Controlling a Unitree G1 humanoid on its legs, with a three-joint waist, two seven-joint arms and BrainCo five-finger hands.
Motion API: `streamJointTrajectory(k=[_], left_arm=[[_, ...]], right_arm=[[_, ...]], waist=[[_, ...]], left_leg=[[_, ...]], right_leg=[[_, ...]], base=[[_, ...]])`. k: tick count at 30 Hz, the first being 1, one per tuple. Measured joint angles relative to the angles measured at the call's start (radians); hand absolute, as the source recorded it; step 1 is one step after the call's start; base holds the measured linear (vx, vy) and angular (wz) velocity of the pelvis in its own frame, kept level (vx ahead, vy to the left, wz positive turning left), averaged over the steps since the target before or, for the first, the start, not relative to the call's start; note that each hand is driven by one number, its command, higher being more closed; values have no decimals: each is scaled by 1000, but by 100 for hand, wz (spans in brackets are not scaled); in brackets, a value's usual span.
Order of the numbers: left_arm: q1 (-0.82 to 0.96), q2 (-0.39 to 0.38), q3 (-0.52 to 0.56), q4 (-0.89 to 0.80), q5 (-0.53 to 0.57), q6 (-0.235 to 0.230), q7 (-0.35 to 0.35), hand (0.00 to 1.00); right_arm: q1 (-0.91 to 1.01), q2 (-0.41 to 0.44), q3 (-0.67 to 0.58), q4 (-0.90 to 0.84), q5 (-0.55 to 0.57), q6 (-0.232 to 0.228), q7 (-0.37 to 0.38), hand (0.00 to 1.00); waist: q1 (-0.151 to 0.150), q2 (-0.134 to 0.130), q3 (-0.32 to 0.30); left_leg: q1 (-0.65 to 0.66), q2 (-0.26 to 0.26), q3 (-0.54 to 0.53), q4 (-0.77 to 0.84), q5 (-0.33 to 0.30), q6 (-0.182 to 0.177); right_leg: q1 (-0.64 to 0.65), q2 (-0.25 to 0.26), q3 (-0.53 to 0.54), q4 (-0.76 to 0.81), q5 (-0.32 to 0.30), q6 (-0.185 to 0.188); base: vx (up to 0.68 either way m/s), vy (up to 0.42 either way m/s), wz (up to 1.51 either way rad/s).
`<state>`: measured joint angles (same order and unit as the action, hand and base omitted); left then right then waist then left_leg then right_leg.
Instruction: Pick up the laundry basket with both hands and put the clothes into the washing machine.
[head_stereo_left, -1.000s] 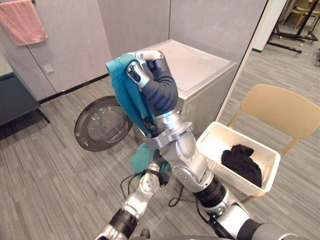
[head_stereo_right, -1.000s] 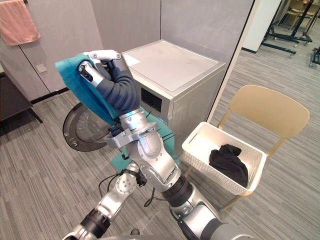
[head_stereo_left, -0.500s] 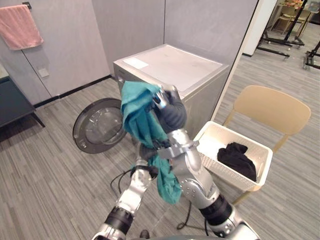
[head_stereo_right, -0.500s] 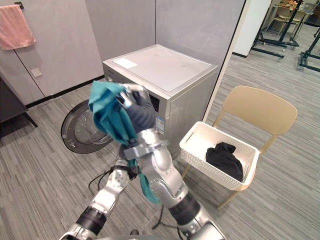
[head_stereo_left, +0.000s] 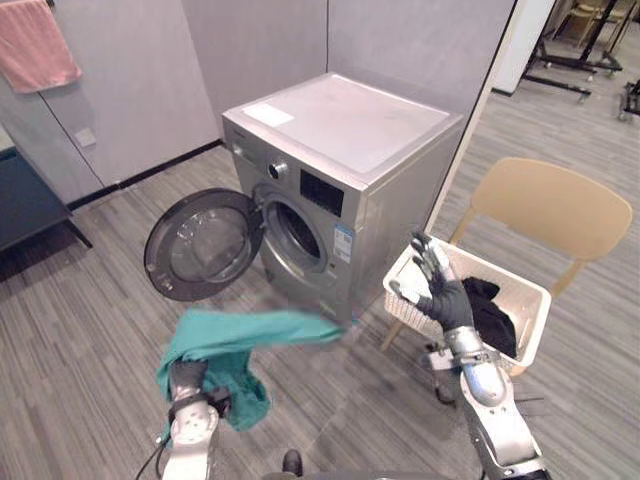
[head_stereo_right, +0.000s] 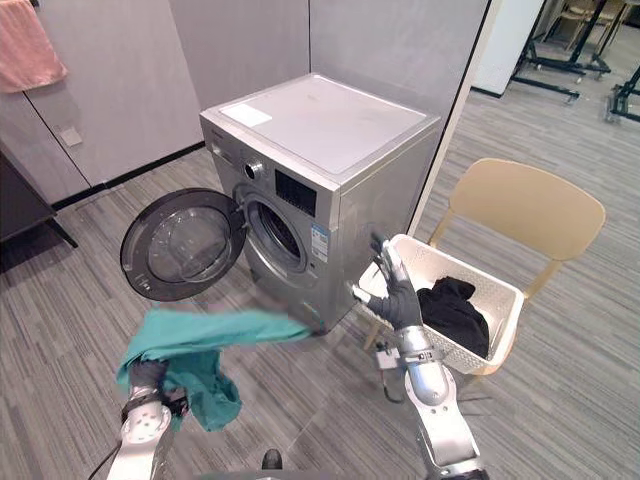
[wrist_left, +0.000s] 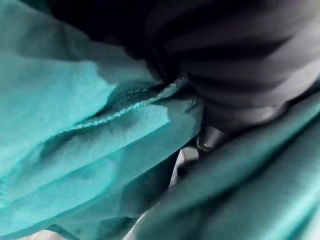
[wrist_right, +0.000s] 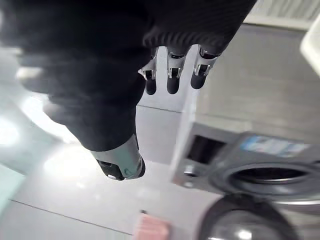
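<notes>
A teal garment (head_stereo_left: 240, 335) hangs low at the left, one end streaming toward the foot of the silver washing machine (head_stereo_left: 340, 150). My left hand (head_stereo_left: 186, 382) is shut on it, mostly wrapped in the cloth (wrist_left: 75, 125). The machine's round door (head_stereo_left: 200, 245) stands open beside the drum opening (head_stereo_left: 297, 232). My right hand (head_stereo_left: 435, 285) is raised open, fingers (wrist_right: 172, 82) spread, just in front of the white laundry basket (head_stereo_left: 530, 292). A black garment (head_stereo_left: 495, 312) lies in the basket, which rests on a tan chair (head_stereo_left: 550, 205).
A pink towel (head_stereo_left: 40, 45) hangs on the wall at the upper left above a dark cabinet (head_stereo_left: 25, 205). Grey partition walls stand behind the machine. Wheeled metal frames (head_stereo_left: 575, 65) stand at the far back right. Striped grey floor lies in front of the machine.
My right hand has let go of the teal garment, swung down to the right by the basket and opened. The left hand has closed on the garment, which dropped low left. The camera shifted.
</notes>
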<state>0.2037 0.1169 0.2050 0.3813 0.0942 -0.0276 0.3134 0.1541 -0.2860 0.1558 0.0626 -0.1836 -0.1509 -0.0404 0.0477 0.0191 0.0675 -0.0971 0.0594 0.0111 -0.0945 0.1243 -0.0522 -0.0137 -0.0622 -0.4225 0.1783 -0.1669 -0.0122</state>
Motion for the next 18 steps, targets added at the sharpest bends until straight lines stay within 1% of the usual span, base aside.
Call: streamJointTrajectory(k=[1, 2, 3, 4, 5, 6, 7, 8, 9, 10, 11, 12, 13, 14, 15, 16, 17, 18], left_arm=[[-8, 12, -1, 41, 3, 0, -9, 100], [-15, 17, -1, 61, 6, 1, -9, 100], [-31, 25, -1, 90, 18, 3, -12, 100], [-36, 27, -1, 111, 32, 3, -23, 100], [-39, 27, -3, 119, 35, 3, -27, 100], [-47, 24, -3, 135, 35, 4, -30, 100], [-49, 25, -3, 146, 36, 9, -31, 100], [-51, 28, -3, 157, 35, 11, -31, 100], [-57, 32, -6, 177, 35, 14, -31, 100], [-68, 37, -6, 195, 35, 17, -32, 100], [-68, 44, -6, 202, 35, 17, -32, 100], [-64, 58, -4, 224, 35, 18, -32, 100], [-57, 63, -3, 238, 35, 19, -34, 100], [-38, 59, -6, 240, 35, 20, -49, 100], [-24, 54, -6, 238, 35, 20, -53, 100], [3, 50, -6, 238, 35, 20, -61, 100], [17, 51, -6, 238, 35, 24, -71, 100], [17, 53, -5, 237, 35, 24, -72, 100]], right_arm=[[0, -4, -1, 69, -45, 12, -3, 0], [-1, -5, 0, 103, -63, 19, -3, 0], [0, -6, 1, 161, -94, 34, -3, 0], [-1, -9, 1, 212, -126, 50, -4, 0], [-4, -12, 1, 234, -140, 52, -5, 0], [-23, -17, 2, 272, -168, 58, -5, 0], [-45, -18, 1, 310, -187, 65, -5, 0], [-71, -16, 0, 356, -194, 76, -6, 0], [-93, -10, -2, 396, -201, 89, -7, 0], [-102, 7, -1, 422, -203, 96, -8, 0], [-112, 21, -1, 431, -203, 98, -7, 0], [-130, 50, 0, 438, -203, 100, -8, 0], [-138, 67, 1, 439, -203, 100, -8, 0], [-141, 75, 1, 442, -203, 101, -8, 0], [-140, 75, 2, 444, -203, 102, -7, 0], [-133, 75, 2, 441, -203, 112, -5, 0], [-113, 70, 0, 440, -202, 119, -4, 0], [-102, 70, -1, 440, -202, 121, -4, 0]], waist=[[2, 1, 18], [5, 0, 25], [14, -4, 37], [20, -6, 40], [20, -11, 43], [24, -10, 57], [23, -5, 62], [20, -8, 68], [21, -11, 71], [22, -23, 79], [24, -31, 85], [28, -46, 95], [35, -54, 100], [47, -56, 101], [49, -56, 101], [46, -55, 101], [28, -54, 105], [18, -50, 109]], left_leg=[[-32, -10, -30, 8, 5, -3], [-47, -15, -39, 12, 6, -3], [-75, -20, -26, 16, -11, 16], [-102, -18, 41, 23, -41, 59], [-110, -17, 88, 32, -51, 75], [-128, 0, 240, 50, -55, 81], [-137, 16, 378, 79, -64, 101], [-143, 39, 479, 111, -59, 107], [-158, 42, 518, 157, -44, 101], [-172, 28, 501, 187, -65, 116], [-171, 24, 489, 205, -85, 117], [-172, 24, 470, 255, -136, 108], [-176, 25, 462, 308, -180, 104], [-180, 30, 456, 370, -236, 103], [-178, 27, 453, 394, -261, 106], [-169, 11, 439, 416, -304, 108], [-150, -15, 403, 422, -343, 120], [-137, -23, 382, 421, -355, 125]], right_leg=[[-24, -15, -38, 37, -25, 5], [-32, -25, -63, 52, -36, 4], [-44, -45, -112, 76, -57, 4], [-43, -62, -170, 72, -60, 5], [-44, -74, -194, 68, -60, 6], [-45, -101, -240, 83, -65, 8], [-45, -117, -277, 103, -75, 17], [-45, -133, -302, 125, -84, 27], [-37, -156, -319, 144, -96, 45], [-16, -165, -330, 134, -94, 49], [2, -166, -333, 122, -93, 51], [38, -168, -342, 109, -91, 70], [57, -178, -341, 117, -90, 89], [62, -202, -335, 169, -91, 94], [54, -224, -327, 224, -91, 95], [3, -292, -283, 403, -80, 75], [-89, -351, -175, 610, -5, -48], [-138, -351, -87, 696, 4, -77]], base=[[-33, -12, 73], [-34, -22, 103], [-8, -26, 125], [4, -20, 133], [110, 29, 134], [134, 54, 114], [254, 107, 121], [296, 99, 126], [356, 122, 129], [283, 88, 106], [247, 90, 79], [249, 98, 45], [303, 132, 30], [250, 135, 9], [248, 176, 12], [256, 233, 38], [277, 228, 58], [320, 187, 96]])
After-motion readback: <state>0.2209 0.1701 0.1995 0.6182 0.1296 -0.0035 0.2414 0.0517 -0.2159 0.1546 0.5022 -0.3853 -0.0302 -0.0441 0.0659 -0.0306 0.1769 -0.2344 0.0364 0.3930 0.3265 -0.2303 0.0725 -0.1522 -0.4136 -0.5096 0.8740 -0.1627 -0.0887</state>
